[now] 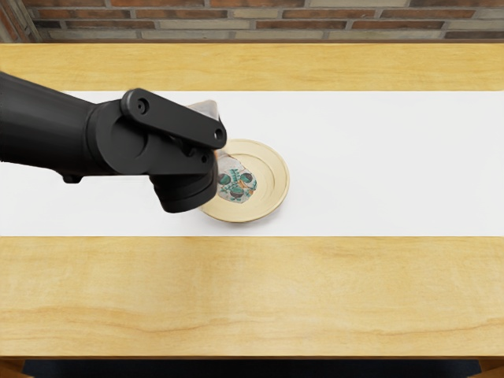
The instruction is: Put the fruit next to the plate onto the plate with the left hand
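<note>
My left arm (118, 142) reaches in over the white runner (394, 157) on the tabletop (252, 299). Its wrist covers the left edge of the plate (276, 179). My fingers are hidden beneath the wrist, so I cannot tell whether they are spread or closed. The fruit cannot be made out. Only the plate's patterned centre and right rim show.

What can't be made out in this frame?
Fruit: head view, none identifiable; the left arm covers the spot beside the plate and its left rim.
Left hand: whether it holds anything is hidden beneath the hand itself.
Pale shape behind the arm: too little shows to name.
Right arm: outside the frame.
</note>
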### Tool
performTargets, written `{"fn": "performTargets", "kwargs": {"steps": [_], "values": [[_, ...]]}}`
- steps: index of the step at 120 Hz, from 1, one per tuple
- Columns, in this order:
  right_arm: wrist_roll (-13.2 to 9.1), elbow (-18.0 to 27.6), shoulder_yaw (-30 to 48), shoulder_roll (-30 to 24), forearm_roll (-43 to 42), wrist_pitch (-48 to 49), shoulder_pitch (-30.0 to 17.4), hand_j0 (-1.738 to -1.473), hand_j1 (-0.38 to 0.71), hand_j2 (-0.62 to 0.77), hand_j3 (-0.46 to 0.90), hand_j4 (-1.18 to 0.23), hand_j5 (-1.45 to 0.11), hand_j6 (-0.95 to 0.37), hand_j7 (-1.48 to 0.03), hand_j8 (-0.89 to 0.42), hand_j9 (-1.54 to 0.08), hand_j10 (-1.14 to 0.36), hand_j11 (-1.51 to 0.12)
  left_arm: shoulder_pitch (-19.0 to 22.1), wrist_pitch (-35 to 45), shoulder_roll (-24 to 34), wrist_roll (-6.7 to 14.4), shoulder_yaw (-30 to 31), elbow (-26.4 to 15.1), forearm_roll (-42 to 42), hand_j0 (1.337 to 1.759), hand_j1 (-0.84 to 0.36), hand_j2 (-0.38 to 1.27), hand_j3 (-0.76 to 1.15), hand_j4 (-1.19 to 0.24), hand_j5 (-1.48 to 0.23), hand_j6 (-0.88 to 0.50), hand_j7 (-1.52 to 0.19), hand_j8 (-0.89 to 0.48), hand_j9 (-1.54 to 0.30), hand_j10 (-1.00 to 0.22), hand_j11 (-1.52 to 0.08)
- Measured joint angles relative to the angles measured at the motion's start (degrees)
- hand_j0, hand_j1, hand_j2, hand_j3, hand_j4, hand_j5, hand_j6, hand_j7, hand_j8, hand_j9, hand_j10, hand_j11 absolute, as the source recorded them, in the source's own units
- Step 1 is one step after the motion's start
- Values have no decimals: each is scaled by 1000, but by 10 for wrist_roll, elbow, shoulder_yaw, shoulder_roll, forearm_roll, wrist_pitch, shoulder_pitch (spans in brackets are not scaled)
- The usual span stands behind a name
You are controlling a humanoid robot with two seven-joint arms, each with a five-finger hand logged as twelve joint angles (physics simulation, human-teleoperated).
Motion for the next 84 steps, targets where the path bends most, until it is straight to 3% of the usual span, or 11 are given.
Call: {"fn": "performTargets", "kwargs": {"steps": [30, 84], "values": [[0, 0, 0, 0, 0, 0, 0, -1658, -303, -8, 0, -39, -50, -39, -50, -39, -50, -39, -50, 9, 0, 0, 1, -5, 40, 4, 1656, -324, 727, 0, -747, -989, -664, -970, -551, -984, -729, -991], [-7, 1, 0, 0, 0, 0, 0, -1658, -303, -8, 0, -39, -50, -39, -50, -39, -50, -39, -50, 50, 0, 0, 1, -40, 55, 12, 1656, -317, 724, 0, -747, -987, -668, -972, -549, -980, -739, -988]]}}
